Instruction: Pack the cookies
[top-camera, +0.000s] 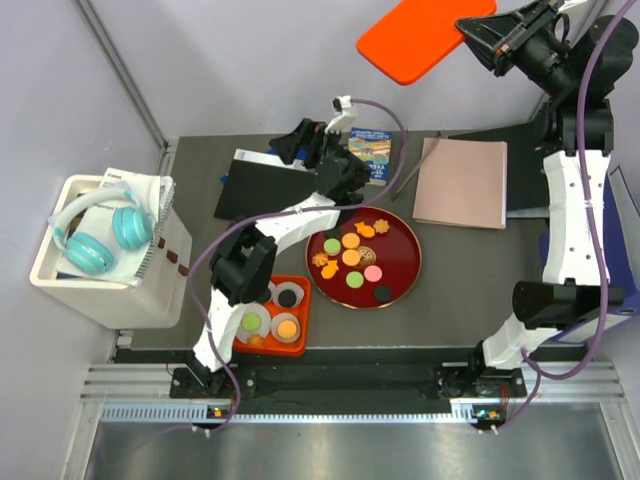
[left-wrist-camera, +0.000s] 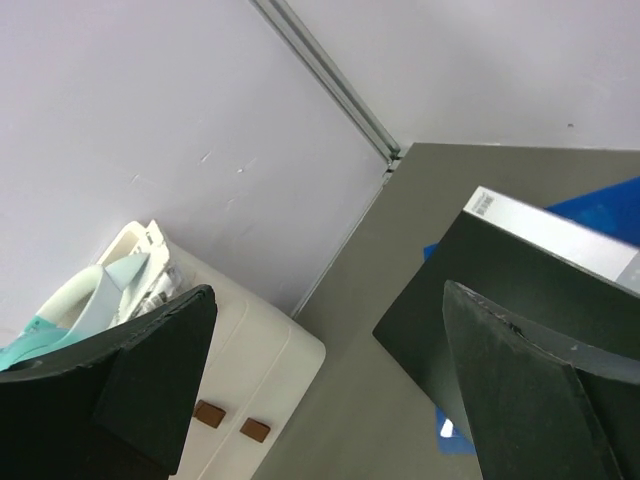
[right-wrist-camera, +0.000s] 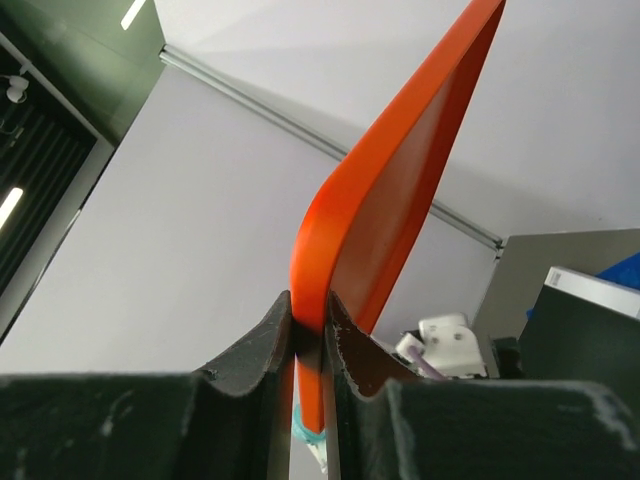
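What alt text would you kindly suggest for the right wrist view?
The right gripper is shut on the edge of an orange lid, which rises edge-on before a pale wall. A corner of the dark table shows at lower right.

Light: bright, even, from overhead. Shadows on the counter (top-camera: 460, 300): soft, short. Glare: mild sheen on the red plate (top-camera: 408, 250) rim and the metal sheet (top-camera: 350, 450). Top view: sharp; cookies (top-camera: 352, 257) clean in colour. Right wrist view: orange lid (right-wrist-camera: 400, 190) evenly lit; ceiling lamps (right-wrist-camera: 131, 12) in a dark corner.
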